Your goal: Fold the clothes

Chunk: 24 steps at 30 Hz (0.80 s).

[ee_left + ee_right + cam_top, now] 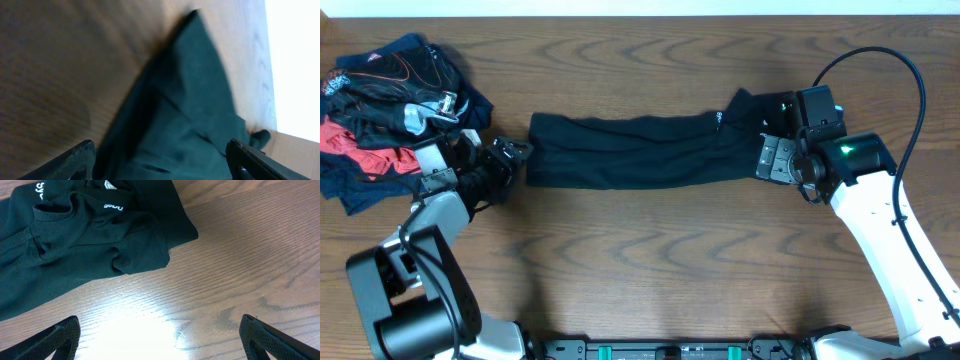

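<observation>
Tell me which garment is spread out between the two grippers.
The long black T-shirt, stretched across the wooden table; the red, navy and black others lie crumpled in a heap at its left end.

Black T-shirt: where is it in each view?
Overhead: black T-shirt lies in a long band across the middle of the table.
Left wrist: it fills the lower centre, tapering toward the upper right.
Right wrist: upper left, white lettering showing.
Shared landmark: wooden table.
</observation>
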Motion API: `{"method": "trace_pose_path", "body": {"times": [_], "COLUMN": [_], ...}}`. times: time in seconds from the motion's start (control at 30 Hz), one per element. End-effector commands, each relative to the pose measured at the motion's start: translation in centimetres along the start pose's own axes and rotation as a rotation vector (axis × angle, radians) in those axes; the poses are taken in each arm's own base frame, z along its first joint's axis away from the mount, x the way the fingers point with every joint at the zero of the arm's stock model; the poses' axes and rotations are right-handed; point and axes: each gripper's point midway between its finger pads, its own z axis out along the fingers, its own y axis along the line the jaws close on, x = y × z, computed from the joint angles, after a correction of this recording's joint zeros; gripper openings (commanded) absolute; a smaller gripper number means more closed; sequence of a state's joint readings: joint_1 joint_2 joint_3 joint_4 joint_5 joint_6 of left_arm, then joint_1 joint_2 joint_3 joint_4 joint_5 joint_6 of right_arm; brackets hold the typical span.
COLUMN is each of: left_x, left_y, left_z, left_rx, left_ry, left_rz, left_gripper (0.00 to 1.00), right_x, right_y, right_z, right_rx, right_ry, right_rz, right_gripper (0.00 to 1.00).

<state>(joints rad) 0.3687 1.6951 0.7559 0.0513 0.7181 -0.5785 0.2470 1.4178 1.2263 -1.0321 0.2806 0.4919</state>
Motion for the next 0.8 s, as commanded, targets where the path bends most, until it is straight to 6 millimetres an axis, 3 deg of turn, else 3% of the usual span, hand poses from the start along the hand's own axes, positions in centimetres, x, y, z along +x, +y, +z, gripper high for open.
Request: {"method": "trace_pose_path", "body": {"times": [0.0,0.13,0.33,0.47,0.7,0.77], "left_x": [0.2,1.5,2.6,3.3,4.8,5.0], "left_y": [2.8,4.8,4.1,2.5,-1.5,-2.1], "left_z": [1.8,3.7,5.9,6.5,7.6,7.9], "left_rx": [-0.071,-0.082,0.012,0.060,0.147,0.153], "left_ry": [0.030,0.094,0.164,0.200,0.276,0.283], "left_rz": [-0.041,-0.084,-0.113,-0.083,-0.007,0.010], "left_gripper": [0.85,0.85,0.86,0.79,0.79,0.65], "right_x": [-0.5,-0.5,-0.6,-0.6,-1.0,-1.0], "right_y": [0.3,0.3,0.3,0.3,0.6,0.9], "right_z": [-1.1,-1.1,-1.1,-1.1,-1.1,-1.1], "right_rx": [-0.020,-0.020,-0.021,-0.023,-0.036,-0.049], "right_ry": [-0.031,-0.031,-0.032,-0.036,-0.051,-0.045], "right_rz": [-0.006,-0.006,-0.005,-0.004,0.001,0.001], "right_gripper": [0.99,0.99,0.99,0.99,0.99,0.99]}}
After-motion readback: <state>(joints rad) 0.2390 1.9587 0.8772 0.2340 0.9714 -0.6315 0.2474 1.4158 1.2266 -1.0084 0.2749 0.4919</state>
